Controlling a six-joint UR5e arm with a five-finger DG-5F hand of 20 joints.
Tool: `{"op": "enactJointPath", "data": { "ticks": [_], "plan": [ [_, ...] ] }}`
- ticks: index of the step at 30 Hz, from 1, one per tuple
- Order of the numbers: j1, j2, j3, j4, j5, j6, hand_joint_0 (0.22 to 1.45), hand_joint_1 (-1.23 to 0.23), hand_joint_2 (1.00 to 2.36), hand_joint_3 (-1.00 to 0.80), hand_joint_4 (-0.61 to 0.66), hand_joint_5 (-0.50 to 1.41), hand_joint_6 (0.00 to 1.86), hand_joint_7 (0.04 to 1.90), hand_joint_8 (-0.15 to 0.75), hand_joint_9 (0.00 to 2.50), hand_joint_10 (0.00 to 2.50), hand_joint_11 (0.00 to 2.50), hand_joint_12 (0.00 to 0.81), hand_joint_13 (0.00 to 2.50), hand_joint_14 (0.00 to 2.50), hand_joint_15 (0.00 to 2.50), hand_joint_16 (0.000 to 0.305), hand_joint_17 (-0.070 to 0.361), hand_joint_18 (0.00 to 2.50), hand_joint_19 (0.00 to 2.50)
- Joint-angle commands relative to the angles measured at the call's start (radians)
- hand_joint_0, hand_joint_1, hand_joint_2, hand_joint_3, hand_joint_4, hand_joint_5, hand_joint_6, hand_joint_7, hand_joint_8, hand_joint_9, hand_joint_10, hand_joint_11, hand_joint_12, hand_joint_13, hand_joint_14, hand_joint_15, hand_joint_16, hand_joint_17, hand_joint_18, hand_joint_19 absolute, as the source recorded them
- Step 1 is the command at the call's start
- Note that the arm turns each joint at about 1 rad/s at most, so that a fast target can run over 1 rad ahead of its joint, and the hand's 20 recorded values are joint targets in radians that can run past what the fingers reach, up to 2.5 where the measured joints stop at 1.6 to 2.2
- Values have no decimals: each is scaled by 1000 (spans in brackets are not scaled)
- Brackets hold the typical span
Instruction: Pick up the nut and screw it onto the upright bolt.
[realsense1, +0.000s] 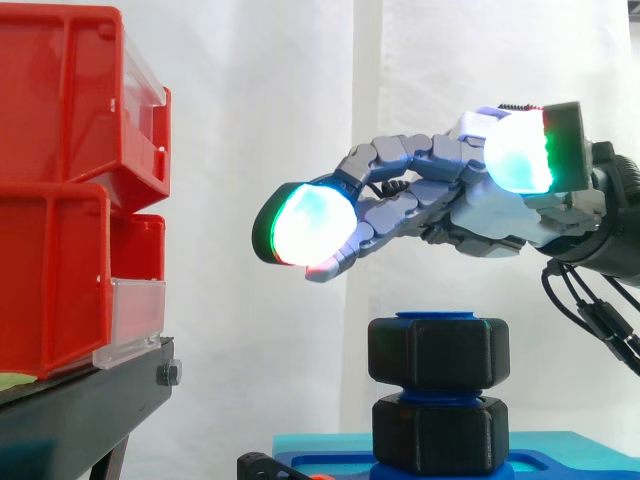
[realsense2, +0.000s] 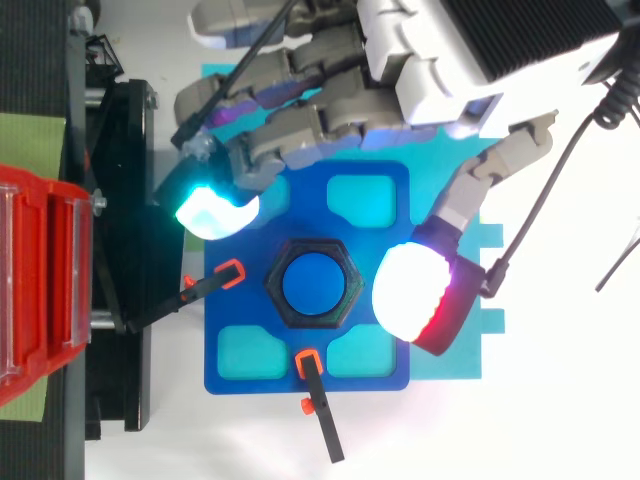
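Side view: the red bins (realsense1: 60, 200) on their black stand (realsense1: 85, 405) take up the 9 o'clock side. Their clear front lips face the middle of the scene, with open white curtain between them and the hand.

The hand (realsense1: 490, 215) reaches in from 3 o'clock and hangs above the bolt. Its fingers are stretched out towards the bins and only loosely bent, spread wide and holding nothing. One glowing fingertip (realsense1: 310, 225) is up at 10 o'clock of the nut, and the thumb's pad (realsense1: 515, 150) is at 1 o'clock. Both are clear of the nut, with open room beneath them.

In the top view the hand (realsense2: 400, 60) comes in from 12 o'clock. It is over the blue fixture plate (realsense2: 305, 215), which lies on a cyan base (realsense2: 470, 355) on the white worktop (realsense2: 560, 400). The plate's 6 o'clock edge has bare worktop beside it, and its 9 o'clock edge lies close to the stand.

The nut (realsense1: 438, 352) is black, six-sided and chunky. It sits level near the top of the upright blue bolt (realsense2: 310, 285) at the plate's centre, with the bolt's round end showing through it. A second black nut (realsense1: 438, 433) sits just below it on the bolt.

Two black clamps with orange tips point at the nut, one (realsense2: 215, 283) from 9 o'clock and one (realsense2: 318, 400) from 6 o'clock.
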Motion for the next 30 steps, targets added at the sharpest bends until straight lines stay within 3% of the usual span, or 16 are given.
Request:
{"op": "enactJointPath", "data": {
  "ticks": [1,8,12,17,30],
  "plan": [
    [13,-1,0,-29,9,-7,444,-172,1000,-500,151,-197,501,654,223,443,0,0,333,265,0,0,39,89,0,0],
    [26,1,-10,-63,11,-12,443,-168,1000,-500,155,-193,501,658,225,441,0,0,334,258,0,0,39,88,0,0],
    [32,1,-48,-49,14,-18,443,-166,1000,-500,159,-189,501,665,227,441,0,0,335,257,0,0,39,89,0,0],
    [36,1,-74,3,31,-13,444,-166,1000,-500,195,-167,503,807,241,462,0,0,340,268,0,0,39,89,0,0],
    [36,-1,-74,5,31,-15,452,-174,1000,-500,229,-126,503,1117,262,506,0,0,341,324,0,0,37,82,0,0]
  ]
}}
